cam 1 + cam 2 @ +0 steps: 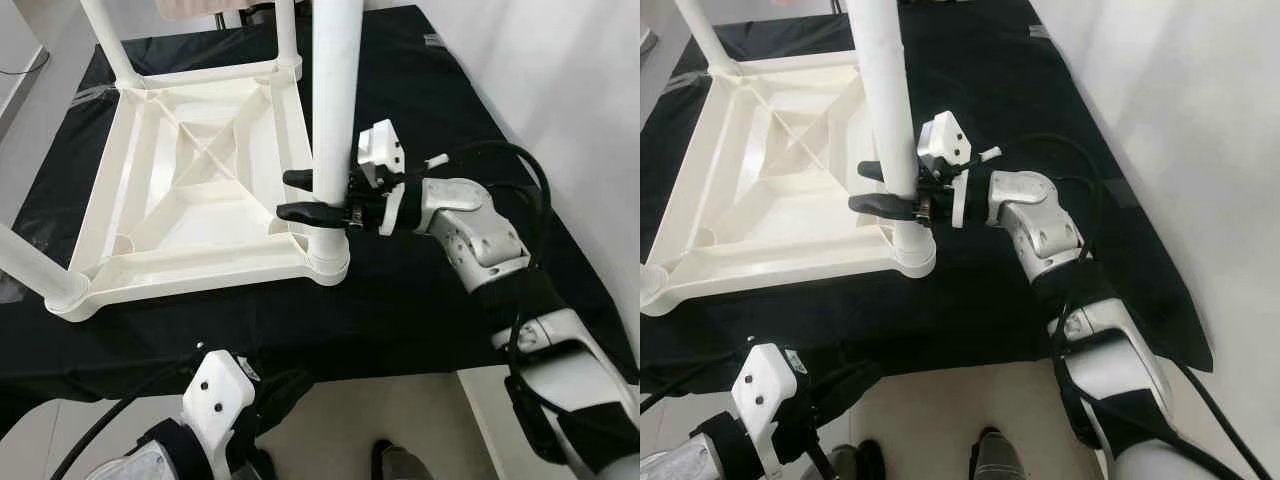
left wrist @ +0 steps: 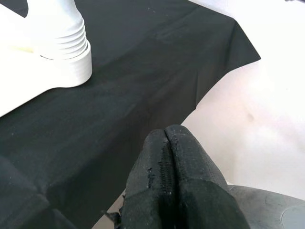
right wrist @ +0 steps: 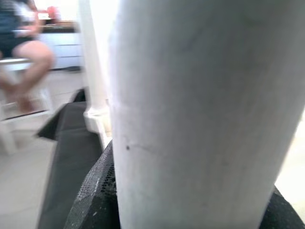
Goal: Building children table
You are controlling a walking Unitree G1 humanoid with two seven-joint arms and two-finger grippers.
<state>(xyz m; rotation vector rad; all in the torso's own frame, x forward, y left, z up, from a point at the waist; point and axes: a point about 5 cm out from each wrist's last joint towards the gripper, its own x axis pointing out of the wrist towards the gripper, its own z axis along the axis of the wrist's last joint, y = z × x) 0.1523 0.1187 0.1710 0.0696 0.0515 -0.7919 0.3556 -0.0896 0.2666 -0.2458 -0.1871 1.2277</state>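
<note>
Apparently right gripper [image 1: 304, 195] fingers clamped around upright white table leg [image 1: 332, 110], just above its socket

The near white table leg [image 1: 335, 100] runs off the top edge, as do two far legs [image 1: 108, 38], a fourth leg [image 1: 30, 265] leaves the left edge, the black-draped surface [image 1: 420, 290] is cropped at left, and a blurred seated person [image 3: 21, 52] is cut off at the right wrist view's corner.
</note>
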